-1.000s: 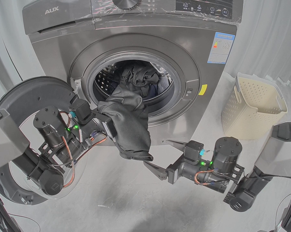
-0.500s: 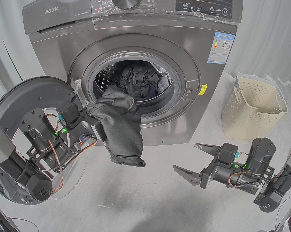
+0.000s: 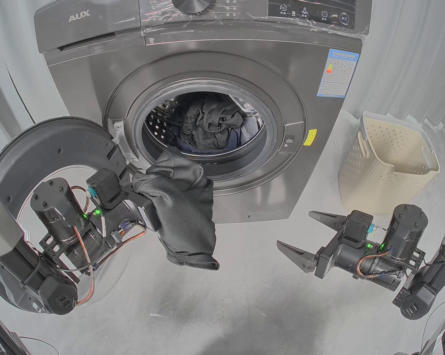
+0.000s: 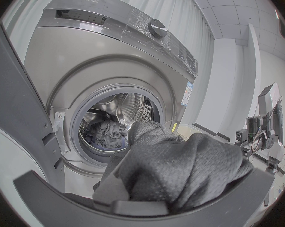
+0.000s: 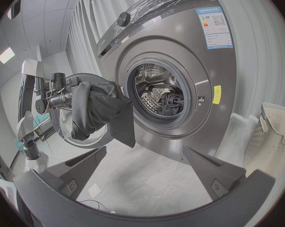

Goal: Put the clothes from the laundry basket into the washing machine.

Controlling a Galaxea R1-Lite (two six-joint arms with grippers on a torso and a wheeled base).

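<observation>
Since a moment ago, the left end effector (image 3: 151, 213) has been pulled back a little from the mouth of the washing machine (image 3: 301, 75), and the dark cloth (image 3: 185, 208) has been dragged out with it. The right end effector (image 3: 294, 229) has been drawn away to the right, toward the laundry basket (image 3: 395, 173).

Nearest, low over the floor (image 3: 232, 306), the right end effector is held wide apart with nothing in it. A bit farther off, the left end effector is clenched on the dark cloth, which is draped over it and hides its tips. The top of the cloth is just by the lower rim of the round mouth. The rest is hung down in front of the machine, off the floor. The door (image 3: 45, 144) is swung wide to the left. Farther in, more dark clothes (image 3: 210, 122) are piled inside the drum. The laundry basket is stood on the floor by the machine's right side.

The cloth is judged to be light, soft and floppy. It will not be broken, but it can be snagged on the rim or slid off. It is best held by a thick bunch near its middle, so less is left dangling, and then pushed deep inside.
</observation>
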